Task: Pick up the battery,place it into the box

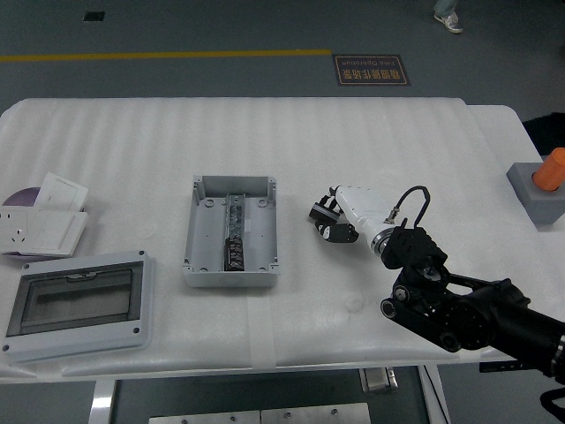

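The open grey box [205, 238] lies near the table's middle. A rail runs down its centre, and a small dark block, which may be the battery [234, 253], sits at the rail's near end. My right hand [332, 222], white with black fingers, is about a hand's width to the right of the box, just above the table. Its fingers are loosely curled toward the box and another small dark block is between them. My left arm is out of view.
The box's lid with a clear window [78, 303] lies at the near left. A white socket and papers [44, 223] lie behind it. A grey block with an orange cylinder [540, 187] stands at the right edge. A person's foot [448, 20] shows at the top.
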You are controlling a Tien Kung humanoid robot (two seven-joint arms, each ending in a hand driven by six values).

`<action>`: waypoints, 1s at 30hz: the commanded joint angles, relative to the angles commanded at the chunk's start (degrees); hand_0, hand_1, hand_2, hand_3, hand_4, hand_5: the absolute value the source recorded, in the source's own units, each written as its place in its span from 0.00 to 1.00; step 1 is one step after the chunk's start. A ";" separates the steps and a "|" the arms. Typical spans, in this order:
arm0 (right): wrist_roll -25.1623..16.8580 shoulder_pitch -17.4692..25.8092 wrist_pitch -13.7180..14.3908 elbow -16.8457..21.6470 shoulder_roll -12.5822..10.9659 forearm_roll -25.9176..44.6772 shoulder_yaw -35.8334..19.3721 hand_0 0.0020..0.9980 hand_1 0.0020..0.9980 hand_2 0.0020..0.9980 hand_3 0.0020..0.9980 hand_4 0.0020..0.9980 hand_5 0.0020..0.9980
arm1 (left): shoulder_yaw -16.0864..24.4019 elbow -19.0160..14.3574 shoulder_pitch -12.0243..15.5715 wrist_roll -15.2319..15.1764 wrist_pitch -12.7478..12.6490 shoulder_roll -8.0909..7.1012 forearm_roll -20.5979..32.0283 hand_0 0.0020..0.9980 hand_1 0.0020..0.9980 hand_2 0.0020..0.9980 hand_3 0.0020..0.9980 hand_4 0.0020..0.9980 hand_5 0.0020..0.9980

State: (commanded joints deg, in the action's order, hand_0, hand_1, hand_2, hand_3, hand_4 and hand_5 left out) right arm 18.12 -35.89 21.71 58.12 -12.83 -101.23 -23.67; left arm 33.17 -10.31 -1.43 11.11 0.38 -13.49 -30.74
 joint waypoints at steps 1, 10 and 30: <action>-0.06 0.02 0.08 -0.03 -0.02 0.06 0.02 0.53 0.54 0.54 0.66 0.66 0.27 | 0.07 0.00 0.00 0.00 -0.01 0.00 -0.05 0.58 0.62 0.51 0.54 0.69 0.14; -0.55 0.33 0.67 0.02 -0.09 0.79 0.40 0.53 0.54 0.53 0.66 0.65 0.27 | 0.43 0.00 0.02 -0.01 -0.06 0.01 -0.32 0.58 0.62 0.51 0.54 0.69 0.15; -0.59 0.74 1.74 0.12 -0.09 0.30 1.18 0.51 0.53 0.47 0.64 0.40 0.00 | 0.50 0.00 0.07 -0.07 -0.04 -0.06 -0.38 0.58 0.62 0.51 0.54 0.67 0.16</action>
State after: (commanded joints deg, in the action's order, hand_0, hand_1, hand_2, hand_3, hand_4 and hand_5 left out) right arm 17.53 -35.15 23.45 58.24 -12.92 -100.93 -22.50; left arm 33.67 -10.31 -1.36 11.03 0.34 -13.55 -31.12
